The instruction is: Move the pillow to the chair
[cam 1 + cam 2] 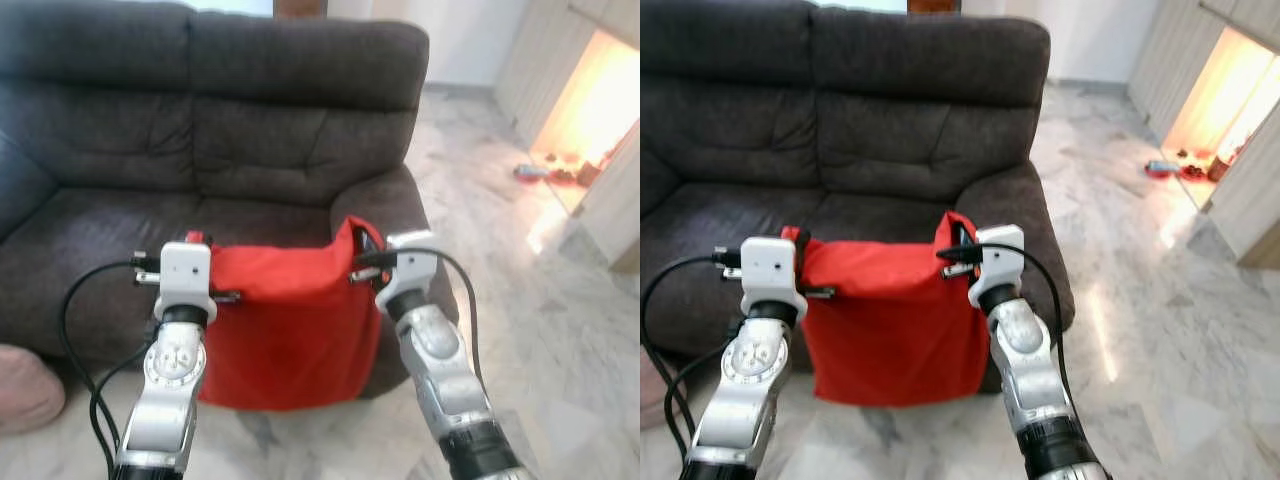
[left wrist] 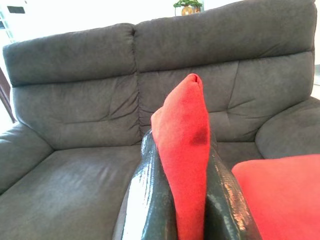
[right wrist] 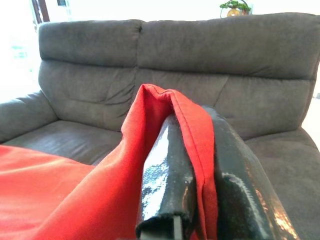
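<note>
Two grippers hold the red pillow point(image 1: 290, 325) by its top corners — left gripper point(image 1: 192, 243) and right gripper point(image 1: 366, 246) each have jaws clamped on fabric. We see it hanging in front of the grey sofa point(image 1: 250, 130), long edge spanning both arms. The sofa is the chair — marble floor point(image 1: 560, 330) lies beside the sofa.

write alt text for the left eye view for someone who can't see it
Both grippers, left gripper and right gripper, pinch the top corners of a red pillow, which hangs before a dark grey sofa on a marble floor.
</note>
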Robot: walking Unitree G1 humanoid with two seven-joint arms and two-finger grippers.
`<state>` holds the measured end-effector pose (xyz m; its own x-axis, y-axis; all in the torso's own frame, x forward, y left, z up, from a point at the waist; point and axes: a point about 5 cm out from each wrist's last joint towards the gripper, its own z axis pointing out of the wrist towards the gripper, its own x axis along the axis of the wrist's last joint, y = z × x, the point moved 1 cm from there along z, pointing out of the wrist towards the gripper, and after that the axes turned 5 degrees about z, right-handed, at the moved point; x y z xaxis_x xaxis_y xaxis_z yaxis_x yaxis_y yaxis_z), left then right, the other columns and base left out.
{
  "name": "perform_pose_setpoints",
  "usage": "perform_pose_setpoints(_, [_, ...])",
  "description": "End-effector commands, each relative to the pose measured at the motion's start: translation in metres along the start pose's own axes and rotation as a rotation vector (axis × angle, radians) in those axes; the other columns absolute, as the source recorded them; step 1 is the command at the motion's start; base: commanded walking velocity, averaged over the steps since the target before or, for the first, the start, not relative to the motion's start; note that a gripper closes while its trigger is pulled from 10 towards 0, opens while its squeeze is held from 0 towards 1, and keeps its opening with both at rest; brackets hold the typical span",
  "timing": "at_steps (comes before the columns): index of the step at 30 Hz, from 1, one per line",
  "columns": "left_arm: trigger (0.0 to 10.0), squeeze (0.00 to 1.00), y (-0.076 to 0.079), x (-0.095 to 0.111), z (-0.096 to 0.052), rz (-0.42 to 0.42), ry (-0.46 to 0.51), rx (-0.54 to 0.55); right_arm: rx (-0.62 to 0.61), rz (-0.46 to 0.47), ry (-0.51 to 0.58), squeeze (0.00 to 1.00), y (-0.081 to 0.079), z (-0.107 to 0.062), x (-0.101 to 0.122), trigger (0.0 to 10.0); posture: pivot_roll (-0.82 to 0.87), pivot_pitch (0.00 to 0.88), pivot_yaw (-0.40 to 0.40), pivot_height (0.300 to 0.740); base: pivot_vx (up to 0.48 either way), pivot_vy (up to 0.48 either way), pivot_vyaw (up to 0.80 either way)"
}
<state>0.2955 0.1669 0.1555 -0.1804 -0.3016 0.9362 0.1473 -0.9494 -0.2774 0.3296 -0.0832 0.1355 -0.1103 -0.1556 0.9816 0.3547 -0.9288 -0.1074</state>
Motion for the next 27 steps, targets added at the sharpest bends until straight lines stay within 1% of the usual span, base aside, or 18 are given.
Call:
perform_pose_setpoints(1, [10.0,0.00,-0.003,0.021,0.005,0.005,0.099,0.008,0.033,-0.018,0.106,0.00,-0.007,0.009,0.025,10.0,0.09,0.000,-0.057,0.740,0.000,0.000,0.00])
perform_pose_setpoints(8, [10.0,0.00,-0.007,0.031,0.007,0.009,0.135,0.012,0.028,-0.017,0.119,0.00,-0.007,0.010,0.027,10.0,0.09,0.000,-0.056,0.740,0.000,0.000,0.00])
perform_pose_setpoints(12, [10.0,0.00,-0.008,0.039,0.009,0.028,0.166,0.017,0.018,-0.016,0.163,0.00,-0.007,0.012,0.037,10.0,0.09,0.000,-0.055,0.740,0.000,0.000,0.00])
perform_pose_setpoints(13, [10.0,0.00,-0.010,0.048,0.009,0.061,0.204,0.022,0.008,-0.036,0.209,0.00,-0.007,0.014,0.049,10.0,0.09,0.000,-0.054,0.740,0.000,0.000,0.00])
perform_pose_setpoints(15, [10.0,0.00,-0.010,0.050,0.009,0.069,0.212,0.022,0.006,-0.041,0.220,0.00,-0.007,0.014,0.051,10.0,0.09,0.000,-0.054,0.740,0.000,0.000,0.00])
perform_pose_setpoints(18, [10.0,0.00,-0.013,0.067,0.011,0.111,0.274,0.028,-0.015,-0.032,0.289,0.00,-0.005,0.017,0.070,10.0,0.09,0.000,-0.053,0.740,0.000,0.000,0.00])
perform_pose_setpoints(21, [10.0,0.00,-0.013,0.078,0.012,0.141,0.315,0.027,-0.040,-0.033,0.344,0.00,-0.003,0.019,0.086,10.0,0.09,0.000,-0.053,0.740,0.000,0.000,0.00])
perform_pose_setpoints(22, [10.0,0.00,-0.014,0.084,0.013,0.149,0.333,0.026,-0.057,-0.033,0.379,0.00,-0.002,0.020,0.095,10.0,0.09,0.000,-0.051,0.740,0.000,0.000,0.00])
perform_pose_setpoints(23, [10.0,0.00,-0.014,0.084,0.013,0.149,0.333,0.026,-0.057,-0.033,0.379,0.00,-0.002,0.020,0.095,10.0,0.09,0.000,-0.051,0.740,0.000,0.000,0.00])
perform_pose_setpoints(25, [10.0,0.00,-0.016,0.092,0.012,0.159,0.366,0.035,-0.078,-0.030,0.415,0.00,0.000,0.020,0.105,10.0,0.09,0.000,-0.048,0.740,0.000,0.000,0.00])
perform_pose_setpoints(27, [10.0,0.00,-0.017,0.096,0.012,0.166,0.379,0.040,-0.085,-0.028,0.428,0.00,0.001,0.019,0.108,10.0,0.09,0.000,-0.047,0.740,0.000,0.000,0.00])
